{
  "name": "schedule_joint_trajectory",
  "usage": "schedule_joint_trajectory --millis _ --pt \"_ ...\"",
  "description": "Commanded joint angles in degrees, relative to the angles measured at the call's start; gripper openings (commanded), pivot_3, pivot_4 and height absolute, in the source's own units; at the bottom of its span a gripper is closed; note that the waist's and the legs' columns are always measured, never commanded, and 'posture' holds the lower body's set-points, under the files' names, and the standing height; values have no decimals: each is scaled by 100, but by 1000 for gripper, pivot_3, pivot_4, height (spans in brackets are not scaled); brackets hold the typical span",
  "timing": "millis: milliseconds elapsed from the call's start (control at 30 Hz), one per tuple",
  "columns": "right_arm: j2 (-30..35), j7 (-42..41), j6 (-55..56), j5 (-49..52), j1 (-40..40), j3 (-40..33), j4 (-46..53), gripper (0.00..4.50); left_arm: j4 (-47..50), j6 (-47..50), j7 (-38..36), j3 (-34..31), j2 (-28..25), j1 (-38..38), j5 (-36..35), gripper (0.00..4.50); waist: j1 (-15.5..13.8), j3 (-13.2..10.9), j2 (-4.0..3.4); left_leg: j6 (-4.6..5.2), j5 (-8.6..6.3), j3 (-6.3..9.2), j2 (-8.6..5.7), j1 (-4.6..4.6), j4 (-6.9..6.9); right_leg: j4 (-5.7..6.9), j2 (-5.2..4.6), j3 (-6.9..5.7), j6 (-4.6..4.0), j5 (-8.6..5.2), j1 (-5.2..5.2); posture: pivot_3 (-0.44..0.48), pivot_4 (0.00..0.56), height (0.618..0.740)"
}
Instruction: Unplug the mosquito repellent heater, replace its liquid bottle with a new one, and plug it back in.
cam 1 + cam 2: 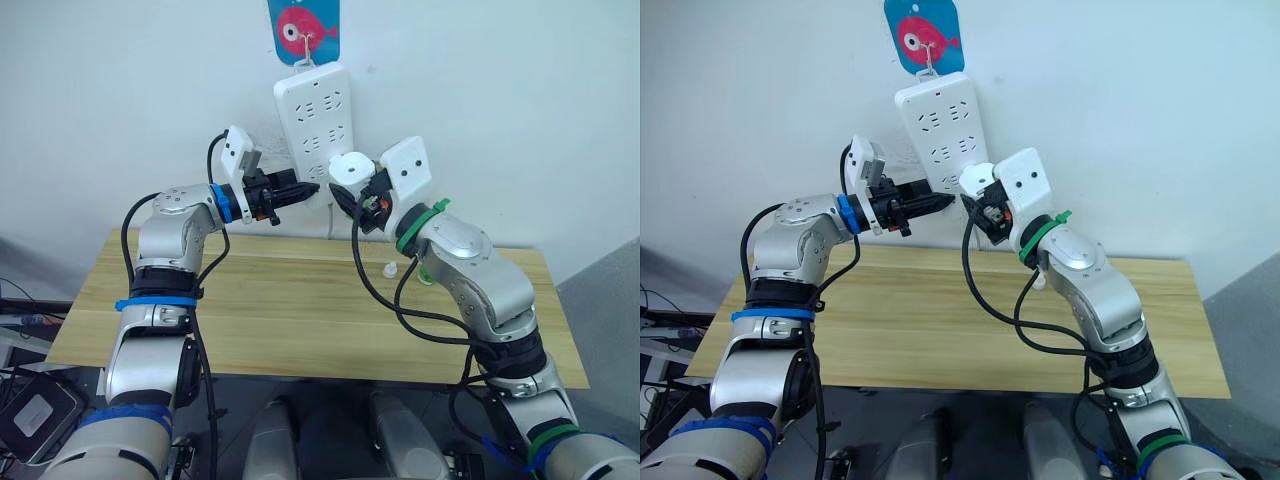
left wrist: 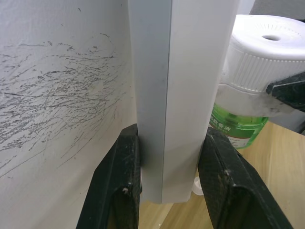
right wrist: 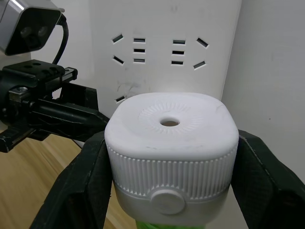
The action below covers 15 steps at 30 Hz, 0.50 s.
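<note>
Step in hand: plugging the mosquito repellent heater (image 3: 170, 143) into the power strip (image 1: 315, 110) hanging on the wall; judged from the green bottle (image 2: 237, 129) seated under it.
Heater location: held up at the strip's lower end, just beside its right edge, above the wooden surface (image 1: 290, 310); vent hole facing the right wrist camera.
Right gripper (image 3: 171, 176): fingers pinching the heater's ribbed sides, one on each flank.
Left gripper (image 2: 167, 176): fingers clamped on the strip's left edge from either side, steadying it.
Prongs: hidden behind the heater body; cannot tell whether they have entered a socket.
Technique: keep the left clamp firm so the hanging strip cannot swing; square the heater to the strip face, press straight in, no twisting.
Risk: sideways push could bend the prongs or slide the strip off its hook (image 1: 306, 50).
Loose item: small white piece (image 1: 390, 269) on the surface, well apart.
</note>
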<state>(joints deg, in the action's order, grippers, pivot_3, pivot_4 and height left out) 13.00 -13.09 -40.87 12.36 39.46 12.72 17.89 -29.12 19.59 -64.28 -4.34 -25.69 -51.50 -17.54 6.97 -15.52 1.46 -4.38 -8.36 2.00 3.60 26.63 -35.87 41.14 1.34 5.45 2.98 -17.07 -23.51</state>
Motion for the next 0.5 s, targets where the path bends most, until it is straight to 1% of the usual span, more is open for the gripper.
schedule_joint_trajectory --millis 33,200,267,300,333,367,433,500 --pt "70 62 133 -404 248 37 -272 3003 479 16 -386 267 186 13 -224 1306 5 0 0 0 0 -1 0 0 0 0 0 1 0 0 0 -102 201 740" --pt "-153 34 20 -168 172 -177 -210 3003 438 -47 -352 269 196 5 -187 1306 11 0 0 0 0 -1 0 -1 0 0 0 1 0 0 0 -105 195 740" --pt "-308 63 -90 -12 126 -333 -149 3751 434 -60 -349 270 201 13 -175 1306 6 2 1 0 1 -1 0 -1 0 1 0 1 0 0 0 -105 195 740" --pt "-365 64 -145 58 114 -402 -114 3979 427 -65 -349 268 202 14 -169 1306 -24 2 1 0 1 0 -1 0 0 0 0 0 0 0 1 -106 194 740" --pt "-390 52 -186 79 108 -441 -83 4351 427 -67 -347 267 201 17 -166 1306 -45 2 1 0 1 1 -2 0 0 -1 -2 -2 0 0 3 -106 194 740" --pt "-381 39 -244 96 74 -478 -6 4457 422 -87 -324 262 200 24 -156 1306 -56 2 1 0 1 2 -2 5 1 -5 -2 -5 -1 0 2 -106 194 740" --pt "-268 -17 -382 126 -99 -538 252 4457 411 -121 -263 241 199 43 -148 1306 -90 2 1 0 0 4 -6 17 4 -11 -8 -8 -1 1 -6 -111 191 740" --pt "3 -170 -523 165 -400 -577 643 4457 403 -145 -259 247 174 77 -145 1306 -149 3 1 0 -1 6 -10 19 13 -22 -12 -14 -1 0 -5 -111 191 740"
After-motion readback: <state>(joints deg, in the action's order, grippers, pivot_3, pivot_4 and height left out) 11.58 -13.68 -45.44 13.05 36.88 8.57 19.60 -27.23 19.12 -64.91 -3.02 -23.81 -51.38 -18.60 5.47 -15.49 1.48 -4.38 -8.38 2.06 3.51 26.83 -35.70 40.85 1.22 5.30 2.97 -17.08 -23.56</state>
